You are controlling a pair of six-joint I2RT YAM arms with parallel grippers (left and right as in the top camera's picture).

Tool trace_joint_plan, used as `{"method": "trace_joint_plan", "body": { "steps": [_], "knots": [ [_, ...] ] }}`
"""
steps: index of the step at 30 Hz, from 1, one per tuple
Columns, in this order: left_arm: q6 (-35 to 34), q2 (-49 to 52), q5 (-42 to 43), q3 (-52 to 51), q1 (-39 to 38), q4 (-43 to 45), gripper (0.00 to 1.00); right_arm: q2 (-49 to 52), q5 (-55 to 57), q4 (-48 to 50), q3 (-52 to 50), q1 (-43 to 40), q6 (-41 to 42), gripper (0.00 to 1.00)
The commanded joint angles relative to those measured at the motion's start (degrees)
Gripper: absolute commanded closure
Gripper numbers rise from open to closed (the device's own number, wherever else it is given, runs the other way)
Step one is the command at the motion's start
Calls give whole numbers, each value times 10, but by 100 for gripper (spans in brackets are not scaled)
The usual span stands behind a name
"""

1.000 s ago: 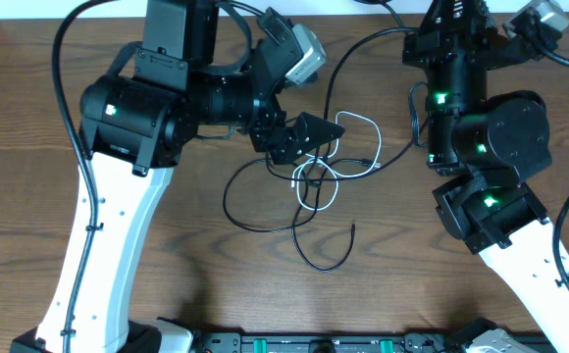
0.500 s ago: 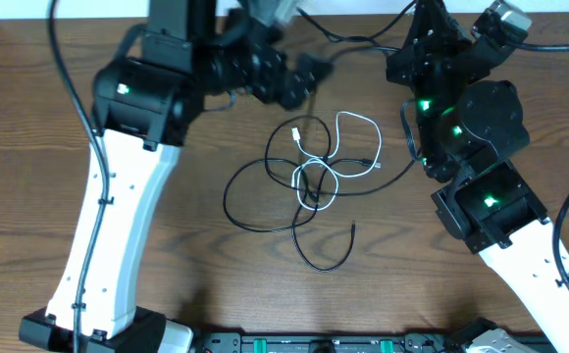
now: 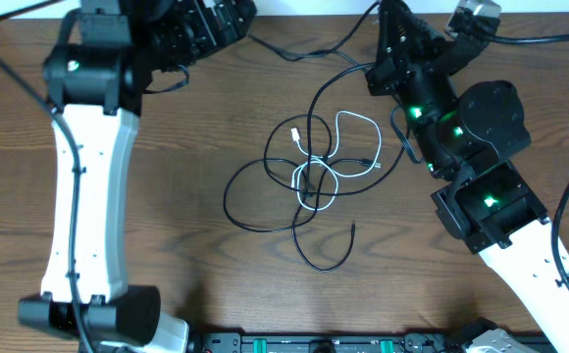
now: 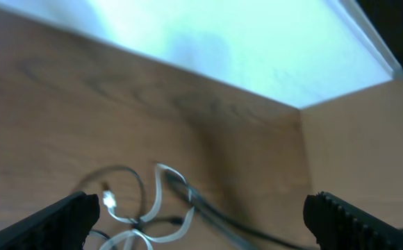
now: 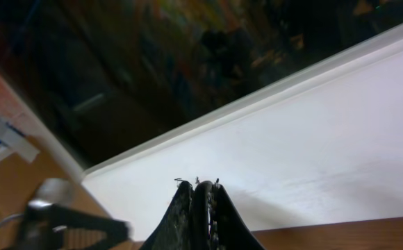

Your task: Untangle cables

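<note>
My left gripper gapes wide, holding nothing; my right gripper is pinched closed on a black cable. The cables lie knotted mid-table, a black one running up to my right gripper. Tugging one strand blind could cinch the knot tighter (no containers here).

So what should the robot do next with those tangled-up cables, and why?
Probably lower the open left hand over the tangle and aim for the white cable at its outer loop. Both hands are raised, the left holds nothing, the right hand is shut on a black cable, and the white cable is wound through the black cables in the middle.
</note>
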Motion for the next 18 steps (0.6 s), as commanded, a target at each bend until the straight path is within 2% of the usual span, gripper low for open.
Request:
{"method": "trace_joint_plan", "body": {
  "steps": [1, 5, 13, 15, 18],
  "knots": [
    [-82, 21, 73, 3, -6, -8, 1, -4, -42, 2, 9, -5, 5, 99],
    [-160, 36, 91, 3, -8, -12, 1, -4, -65, 2, 9, -5, 5, 99],
    [-200, 37, 163, 3, -8, -12, 3, 5, -55, 16, 9, -6, 3, 99],
    [-216, 37, 181, 3, -8, -12, 3, 14, -38, 32, 9, -6, -21, 99],
    [-221, 37, 176, 3, -7, -7, 3, 29, -43, 55, 9, -6, -27, 99]
  ]
}}
